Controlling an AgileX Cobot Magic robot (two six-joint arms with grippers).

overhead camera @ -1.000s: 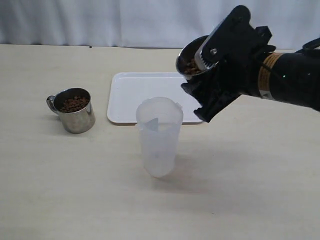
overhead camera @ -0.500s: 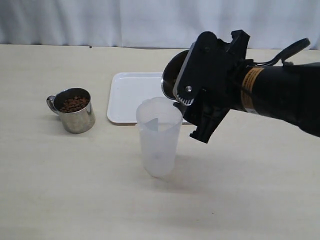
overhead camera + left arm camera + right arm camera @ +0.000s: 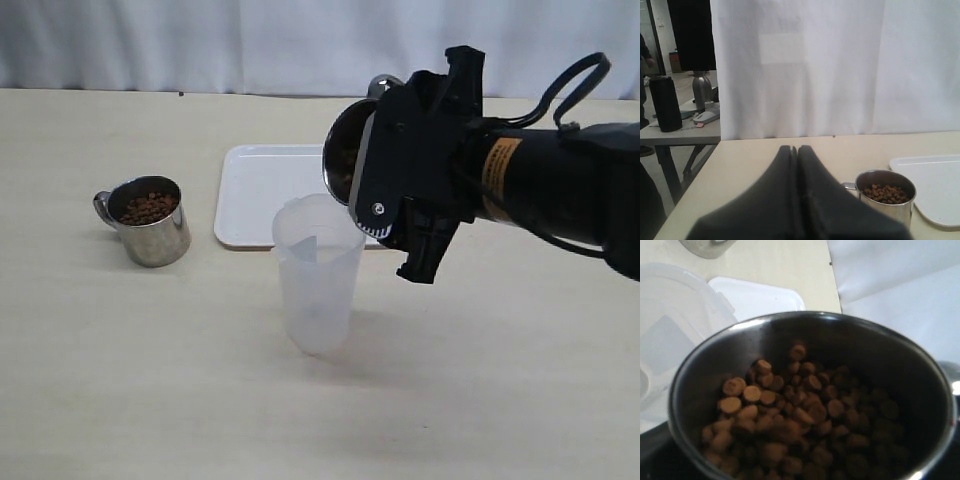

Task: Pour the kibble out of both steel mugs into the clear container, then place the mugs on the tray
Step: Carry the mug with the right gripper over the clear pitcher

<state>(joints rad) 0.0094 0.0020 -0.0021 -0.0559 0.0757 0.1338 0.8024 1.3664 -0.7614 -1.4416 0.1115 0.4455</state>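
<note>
My right gripper (image 3: 385, 165) is shut on a steel mug (image 3: 345, 150) and holds it tilted, mouth toward the rim of the clear container (image 3: 318, 275). In the right wrist view kibble (image 3: 790, 415) lies piled against the mug's lower wall (image 3: 805, 322), with the container (image 3: 670, 315) just beyond the rim. The container looks empty. A second steel mug (image 3: 152, 222) stands upright at the left, kibble (image 3: 148, 207) inside. The white tray (image 3: 255, 190) lies behind the container. My left gripper (image 3: 796, 149) is shut on nothing, hovering short of that mug (image 3: 887, 200); the exterior view does not show it.
A white curtain hangs behind the table's far edge. In the left wrist view the tray's corner (image 3: 935, 185) lies beside the standing mug, and another table with a dark bottle (image 3: 665, 102) stands beyond this table's side edge.
My right gripper has carried its mug leftward to the container's rim and tipped it further over. The left gripper and the standing mug have not moved.
</note>
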